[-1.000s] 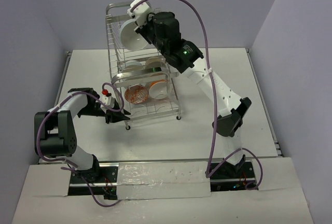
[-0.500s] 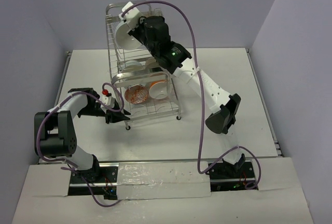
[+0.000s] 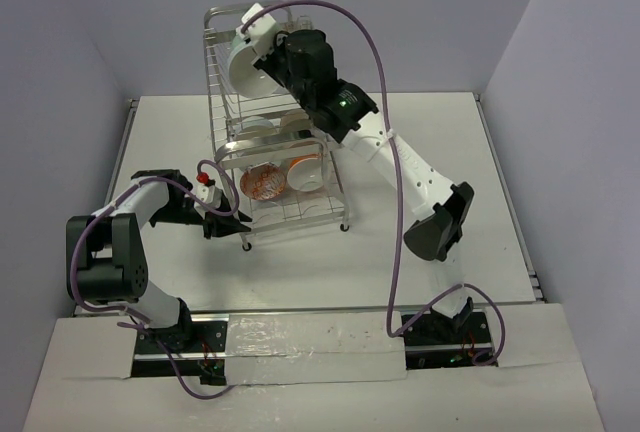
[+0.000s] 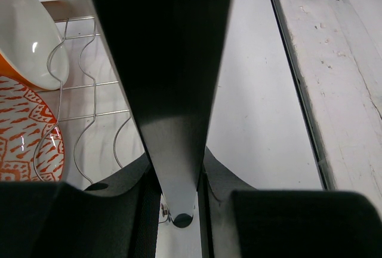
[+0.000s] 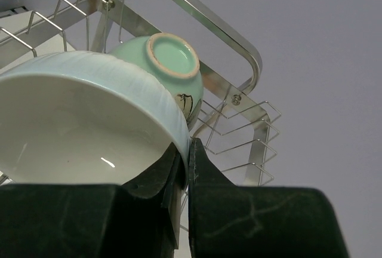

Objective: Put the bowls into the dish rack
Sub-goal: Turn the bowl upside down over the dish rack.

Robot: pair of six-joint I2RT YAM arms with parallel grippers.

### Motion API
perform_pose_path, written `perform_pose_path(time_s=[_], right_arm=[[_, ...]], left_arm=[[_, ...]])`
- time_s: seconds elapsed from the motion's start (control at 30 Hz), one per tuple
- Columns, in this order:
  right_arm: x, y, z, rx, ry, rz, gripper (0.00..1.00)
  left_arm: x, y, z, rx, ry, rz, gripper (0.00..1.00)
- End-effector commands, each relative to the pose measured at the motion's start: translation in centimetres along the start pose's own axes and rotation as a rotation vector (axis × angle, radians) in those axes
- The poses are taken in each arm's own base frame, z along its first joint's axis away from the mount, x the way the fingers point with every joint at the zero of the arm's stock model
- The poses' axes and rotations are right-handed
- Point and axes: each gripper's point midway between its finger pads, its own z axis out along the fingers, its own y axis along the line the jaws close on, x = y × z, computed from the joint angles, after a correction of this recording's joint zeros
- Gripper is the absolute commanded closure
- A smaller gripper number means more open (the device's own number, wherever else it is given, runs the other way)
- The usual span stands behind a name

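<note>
The rack (image 3: 228,152) stands on the table (image 3: 450,142) nearer the far edge than the near one, a little left of the middle. The right arm reaches over it to the top tier at the far end. The right gripper (image 3: 265,57) is closed on the rim of a white bowl (image 3: 243,64), one finger inside and one outside, as the right wrist view shows (image 5: 186,150). That bowl (image 5: 83,120) is tipped on edge with its hollow toward the wrist camera. Whether it rests on the wires cannot be told. Just behind it sits the mint bowl (image 5: 170,61), also on edge in the top tier, its foot ring facing the camera and a dark mark low on its side. The rack's loop handle (image 5: 236,37) rises behind it.

Lower in the rack, toward the near end, the orange bowl (image 3: 263,183) stands on edge, with a bowl that is white inside and orange outside (image 3: 305,172) beside it on the right. A pale bowl and a tan one show farther back, under the top tier.

The left arm lies low along the table's left side. The left gripper (image 3: 228,222) is closed on the rack's near-left leg (image 3: 245,237). In the left wrist view the leg (image 4: 179,150) runs up between the two fingers (image 4: 143,210), its round foot on the table, with the orange bowl (image 4: 21,138) behind the wavy wires at the left edge
</note>
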Motion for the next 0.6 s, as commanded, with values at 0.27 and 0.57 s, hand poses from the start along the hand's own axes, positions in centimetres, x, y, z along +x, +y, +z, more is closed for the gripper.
perform_pose_path(time_s=[0.27, 0.57], right_arm=[[-0.7, -0.2, -5.4, -0.143, 0.005, -0.044, 1.0], [0.9, 0.4, -6.4, -0.139, 0.042, -0.071, 1.0]], left_arm=[[2.0, -3.2, -0.5, 0.049, 0.112, -0.238, 1.0], [1.9, -2.9, -0.6, 0.043, 0.109, -0.24, 1.0]])
